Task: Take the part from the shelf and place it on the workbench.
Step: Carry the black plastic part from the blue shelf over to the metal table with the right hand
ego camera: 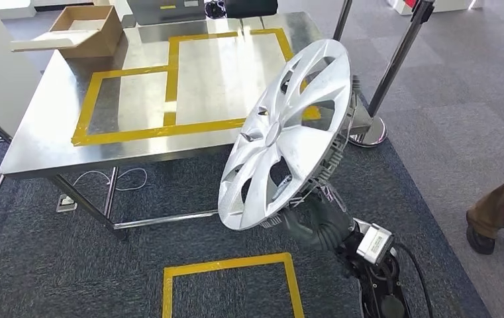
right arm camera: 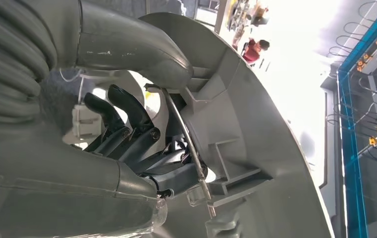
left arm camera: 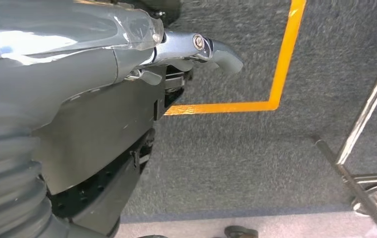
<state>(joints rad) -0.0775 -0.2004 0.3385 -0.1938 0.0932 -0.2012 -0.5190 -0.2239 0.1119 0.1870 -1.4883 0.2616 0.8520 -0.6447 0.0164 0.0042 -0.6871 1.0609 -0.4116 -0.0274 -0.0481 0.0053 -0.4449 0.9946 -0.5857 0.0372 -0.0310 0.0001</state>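
The part is a silver wheel cover (ego camera: 282,132), tilted on edge in the air in front of the steel workbench (ego camera: 44,139). My right hand (ego camera: 315,222) grips it at its lower rim from behind. In the right wrist view the thumb (right arm camera: 141,54) presses on the cover's grey back (right arm camera: 245,129) and the dark fingers (right arm camera: 127,111) reach through a spoke opening. Yellow tape marks rectangles (ego camera: 169,86) on the bench top, beyond the cover. My left hand (left arm camera: 102,99) hangs over the carpet with its thumb (left arm camera: 221,53) sticking out and nothing in it.
An open cardboard box (ego camera: 87,30) sits at the bench's far left corner. A stanchion post with a round base (ego camera: 368,129) stands right of the bench. A person's leg and shoe (ego camera: 497,215) show at the right edge. A yellow tape square (ego camera: 229,265) marks the carpet.
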